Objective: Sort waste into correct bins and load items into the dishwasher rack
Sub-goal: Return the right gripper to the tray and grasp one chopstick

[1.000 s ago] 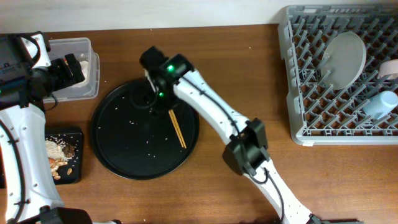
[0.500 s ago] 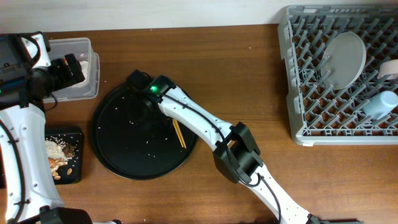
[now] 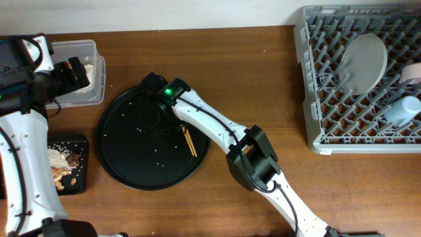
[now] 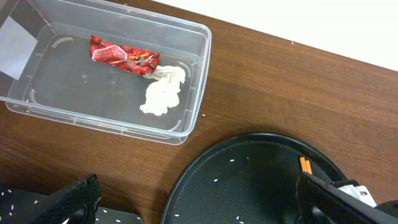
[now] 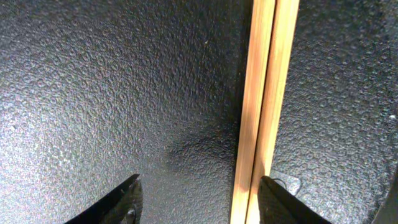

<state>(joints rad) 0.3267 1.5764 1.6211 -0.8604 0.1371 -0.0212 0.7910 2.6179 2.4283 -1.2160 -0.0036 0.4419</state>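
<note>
Long reach, low over the black tray (image 3: 125, 164).
The right gripper (image 5: 198, 202) points straight down, jaws apart, with the chopsticks (image 5: 264, 93) flat on the tray between them, perhaps touching one finger. The left gripper (image 4: 205, 200) gapes wide.

Overhead: bright, even, diffuse light over the tabletop (image 3: 263, 72); shadows are faint and soft-edged, with no blown glare, and focus is sharp across the frame. Left wrist: equally bright, with a mild sheen along the clear tub (image 4: 199, 87) rim; the left fingers (image 4: 74, 199) are dark and blurred at the bottom edge. Right wrist: very close view, black tray (image 5: 93, 93) texture crisp, with a soft dark shadow beside the chopsticks (image 5: 264, 93).
</note>
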